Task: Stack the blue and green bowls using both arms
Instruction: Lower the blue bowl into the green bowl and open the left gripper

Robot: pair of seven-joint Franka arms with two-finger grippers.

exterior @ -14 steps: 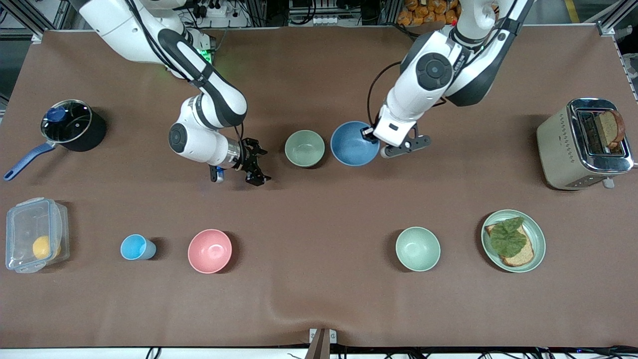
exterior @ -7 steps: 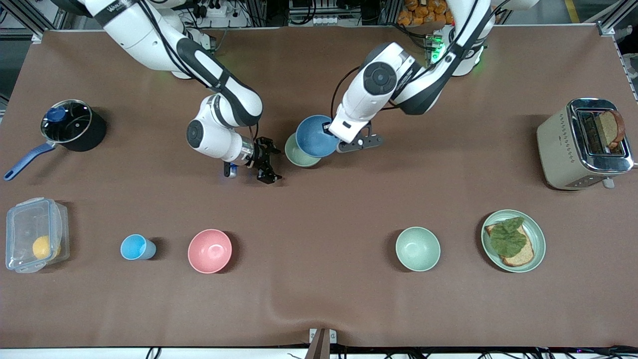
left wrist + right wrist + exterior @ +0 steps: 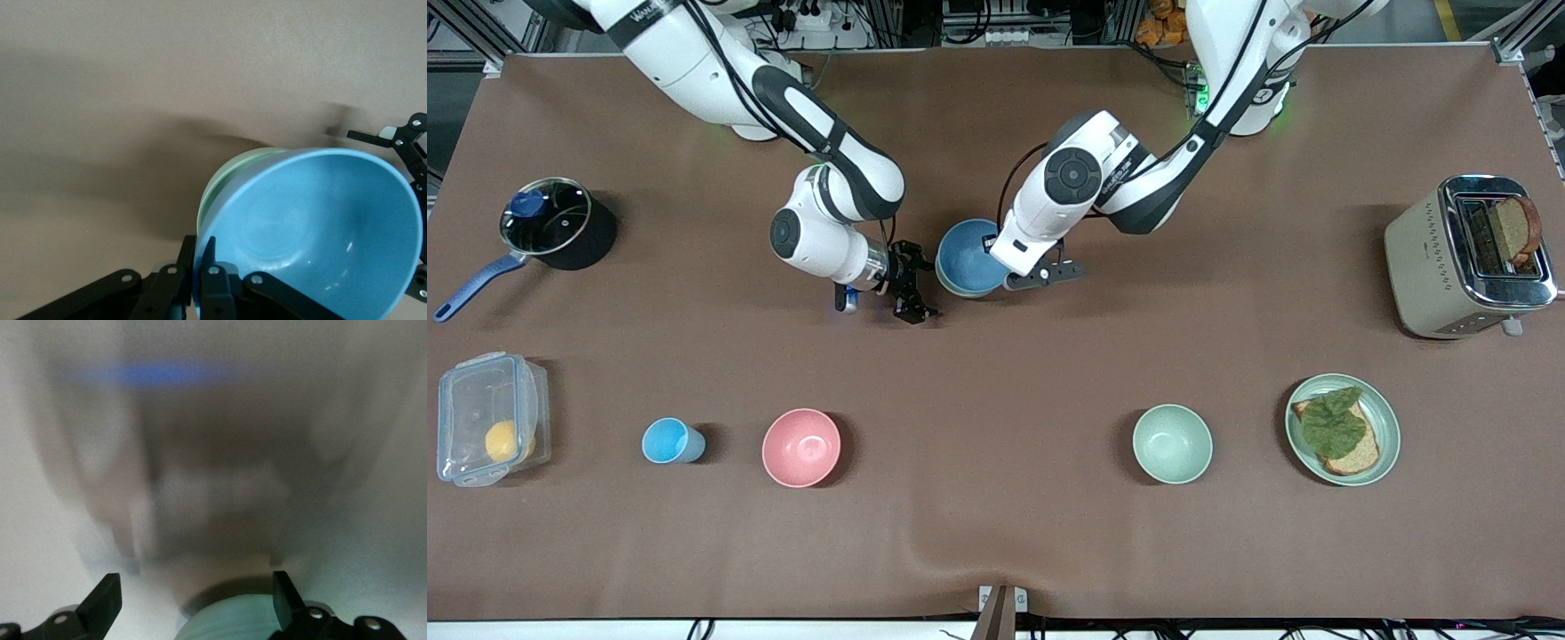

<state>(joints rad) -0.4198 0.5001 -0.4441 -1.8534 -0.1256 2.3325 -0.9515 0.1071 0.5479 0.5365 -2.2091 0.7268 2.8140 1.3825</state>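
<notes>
My left gripper [image 3: 996, 260] pinches the blue bowl [image 3: 965, 256], tilted over the green bowl [image 3: 230, 175]; my right gripper [image 3: 911, 286], wide open beside it, holds nothing; releasing tilted could tip it off

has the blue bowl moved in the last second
Yes. The blue bowl, held by the left gripper, has shifted toward the right arm's end, now covering the green bowl.

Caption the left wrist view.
Left gripper holds the blue bowl by its rim over the green bowl.
</notes>
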